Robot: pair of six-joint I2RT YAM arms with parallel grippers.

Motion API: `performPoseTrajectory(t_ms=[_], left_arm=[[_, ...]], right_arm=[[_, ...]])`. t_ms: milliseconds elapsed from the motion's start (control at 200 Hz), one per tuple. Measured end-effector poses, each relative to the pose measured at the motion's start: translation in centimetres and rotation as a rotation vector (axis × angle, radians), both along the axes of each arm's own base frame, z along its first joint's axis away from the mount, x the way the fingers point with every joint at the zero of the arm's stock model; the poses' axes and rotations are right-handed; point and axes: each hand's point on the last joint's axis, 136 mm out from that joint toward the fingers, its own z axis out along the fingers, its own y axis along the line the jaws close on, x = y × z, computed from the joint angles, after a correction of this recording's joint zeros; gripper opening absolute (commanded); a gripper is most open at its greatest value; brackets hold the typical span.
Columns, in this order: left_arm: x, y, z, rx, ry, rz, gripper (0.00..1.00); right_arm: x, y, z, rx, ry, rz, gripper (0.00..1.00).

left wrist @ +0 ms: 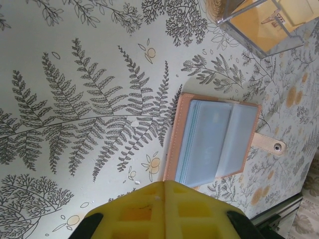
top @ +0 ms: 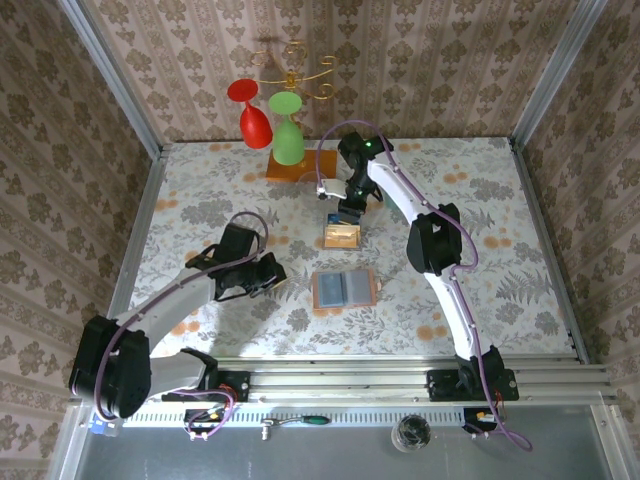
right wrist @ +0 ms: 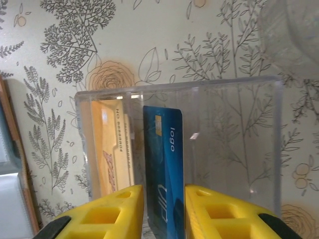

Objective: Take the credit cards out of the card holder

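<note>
Inspection, with all positions referenced to the clear box (top: 340,236).

1. Clear box: I see it standing on the patterned table (top: 480,200), upright, with transparent walls.

2. Credit cards: I find them inside the clear box. A blue card (right wrist: 162,159) stands on edge near the middle of the box. Tan-orange cards (right wrist: 112,149) stand to one side of it within the same walls. I cannot make out an exact count of the tan ones.

3. Card holder (top: 343,288): it lies just on the near side of the clear box, towards the arm bases, apart from it. It is opened flat with the grey-blue pockets facing up and its snap tab (left wrist: 271,146) sticking out from one edge. From the left wrist view I cannot tell whether any card is in the pockets.

4. Right gripper (right wrist: 164,194): it is poised directly over the clear box, pointing down into it. Its jaws stand partly apart, one on either side of the blue card. I cannot tell whether either pad touches the card.

5. Left gripper (left wrist: 163,189): it sits to the left of the clear box and on its near side, well apart from it. The yellow fingers are pressed together with nothing between them.

6. Glass rack (top: 290,165): it stands beyond the clear box on its far left side, carrying a red glass (top: 250,110) and a green glass (top: 288,135).
</note>
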Motion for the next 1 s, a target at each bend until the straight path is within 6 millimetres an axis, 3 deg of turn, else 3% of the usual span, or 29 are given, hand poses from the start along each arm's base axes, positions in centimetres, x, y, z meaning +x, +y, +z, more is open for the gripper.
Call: performPoseTrajectory(t_ms=[230,435,680,1000], left_arm=[[0.1,0.0,0.0,0.001,-0.002,-0.003,0.07],[0.1,0.0,0.0,0.0,-0.002,-0.003,0.07],[0.2,-0.1,0.1,-0.003,-0.008,-0.003,0.07],[0.5,-0.3,0.2,-0.011,-0.02,-0.004,0.07]], right_arm=[[1.2,-0.2,2.2,0.031,-0.067,-0.028,0.26],[2.5,-0.3,3.5,0.035,-0.139,-0.064,0.11],[3.3,-0.4,2.1,0.017,-0.161,-0.082,0.08],[2.5,-1.2,-1.1,-0.029,-0.109,-0.096,0.1]])
